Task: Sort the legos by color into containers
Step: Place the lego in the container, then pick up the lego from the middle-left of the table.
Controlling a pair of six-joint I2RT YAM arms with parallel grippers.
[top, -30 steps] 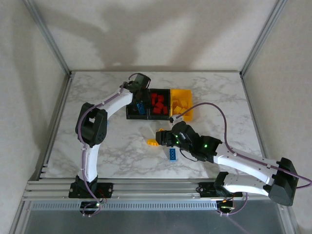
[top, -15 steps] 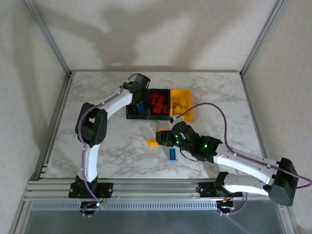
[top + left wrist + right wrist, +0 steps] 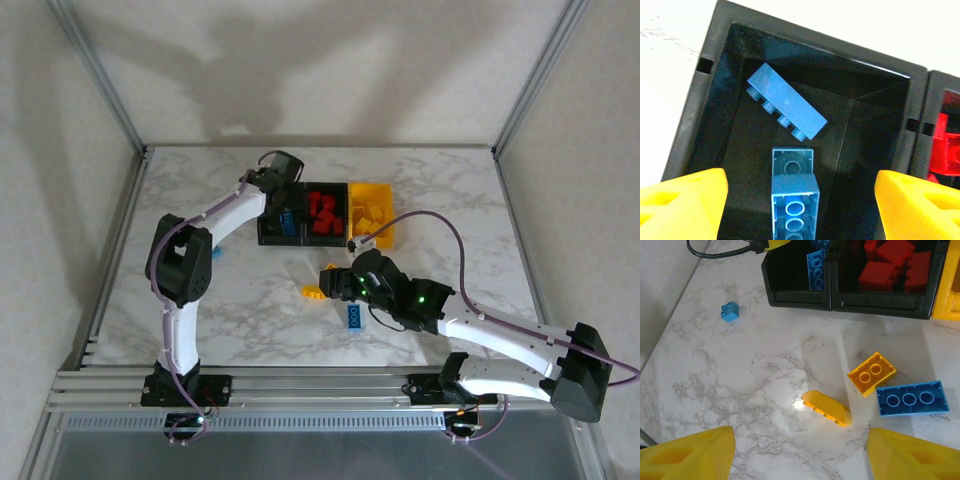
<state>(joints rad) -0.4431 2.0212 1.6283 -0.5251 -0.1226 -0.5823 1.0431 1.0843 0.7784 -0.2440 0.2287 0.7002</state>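
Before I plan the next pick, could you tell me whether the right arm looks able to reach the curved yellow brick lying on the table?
Probably yes: the right pincer hangs open over the curved yellow brick, with bare marble around it; the square yellow brick lies apart.

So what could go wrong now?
The yellow brick lies right beside the long blue brick, so the open right gripper might nudge the blue one or grab both. The small blue brick sits far off on its own and could get missed.
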